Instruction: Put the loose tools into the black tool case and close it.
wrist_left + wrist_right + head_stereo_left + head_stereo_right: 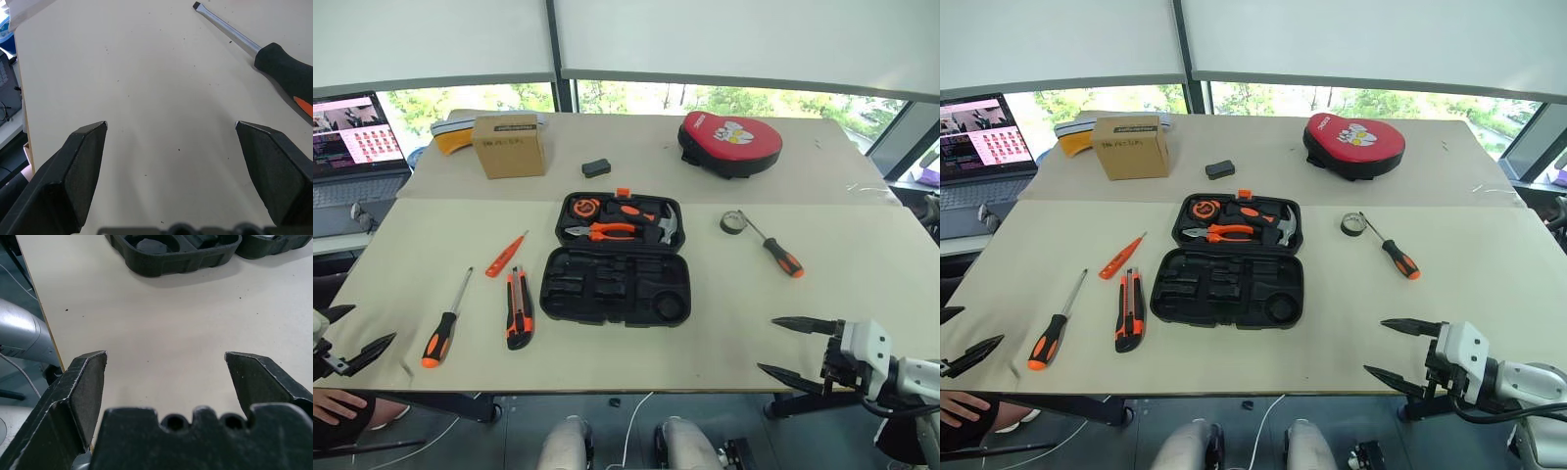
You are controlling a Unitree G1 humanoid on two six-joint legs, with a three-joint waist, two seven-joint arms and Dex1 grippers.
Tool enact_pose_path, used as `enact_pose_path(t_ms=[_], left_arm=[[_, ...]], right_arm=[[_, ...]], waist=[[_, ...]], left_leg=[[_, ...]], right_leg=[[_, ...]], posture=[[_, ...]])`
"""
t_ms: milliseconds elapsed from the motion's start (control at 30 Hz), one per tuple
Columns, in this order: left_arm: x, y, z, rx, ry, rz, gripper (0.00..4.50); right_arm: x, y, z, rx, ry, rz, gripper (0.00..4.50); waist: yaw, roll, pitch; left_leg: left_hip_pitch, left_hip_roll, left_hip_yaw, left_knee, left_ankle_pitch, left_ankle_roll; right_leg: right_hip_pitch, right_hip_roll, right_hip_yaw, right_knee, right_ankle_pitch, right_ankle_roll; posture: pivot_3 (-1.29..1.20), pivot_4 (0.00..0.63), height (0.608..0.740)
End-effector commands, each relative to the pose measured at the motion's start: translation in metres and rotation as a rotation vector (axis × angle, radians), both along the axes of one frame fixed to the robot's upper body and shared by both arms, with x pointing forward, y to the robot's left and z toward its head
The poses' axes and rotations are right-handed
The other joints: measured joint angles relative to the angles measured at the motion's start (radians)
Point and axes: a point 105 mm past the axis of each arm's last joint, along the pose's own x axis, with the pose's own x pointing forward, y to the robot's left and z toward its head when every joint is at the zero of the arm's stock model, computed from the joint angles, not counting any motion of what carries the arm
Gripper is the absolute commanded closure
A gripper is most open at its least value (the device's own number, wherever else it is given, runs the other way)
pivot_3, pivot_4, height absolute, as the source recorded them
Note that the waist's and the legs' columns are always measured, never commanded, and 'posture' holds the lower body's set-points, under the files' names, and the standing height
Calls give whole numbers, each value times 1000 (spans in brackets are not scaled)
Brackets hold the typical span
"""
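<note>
Black tool case lies open; left hand and right hand spread wide, empty.

A black tool case lies on a beige surface, flanked by orange-and-black screwdrivers, an orange tester, a red-and-black mitt and a brown box.

Black tool case lying open mid-table, screwdrivers, knife, tape roll loose around it
</note>
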Motion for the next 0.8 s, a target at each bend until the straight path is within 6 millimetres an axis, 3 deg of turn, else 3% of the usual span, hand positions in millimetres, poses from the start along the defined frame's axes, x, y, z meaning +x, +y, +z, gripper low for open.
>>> enact_pose_path(t_ms=[33,233,400,600,700,800], left_arm=[[5,-5,16,-18,-37,-20,0],[-7,4,30,-235,-67,120,0],[-49,30,12,-319,-5,371,0],[-74,36,3,-465,29,533,0],[-74,28,6,-516,36,537,0],[-56,13,23,-586,17,491,0]], right_arm=[[3,-1,7,-8,-31,-3,37],[19,28,34,197,-89,-42,37],[17,62,67,364,-211,80,37],[18,70,82,434,-285,86,37],[17,73,80,422,-307,88,37],[14,72,75,397,-298,96,37]], waist=[[0,0,0],[-5,0,0],[-21,1,0],[1,-4,-2],[10,-6,-3],[16,-9,-5]], left_leg=[[0,0,0,0,0,0],[0,0,-1,0,0,0],[1,2,-1,0,0,-1],[2,1,-2,0,-1,-1],[3,0,-2,0,-3,-5],[4,-1,-2,0,-4,-6]], right_leg=[[0,0,0,0,0,0],[0,0,0,1,0,0],[0,1,1,2,0,0],[-1,0,-1,2,0,0],[-1,-3,-2,1,-1,-1],[-1,-6,-4,1,-1,-1]], posture=[[0,150,740],[0,150,740],[0,150,740],[0,150,740],[0,150,740],[0,150,740]])
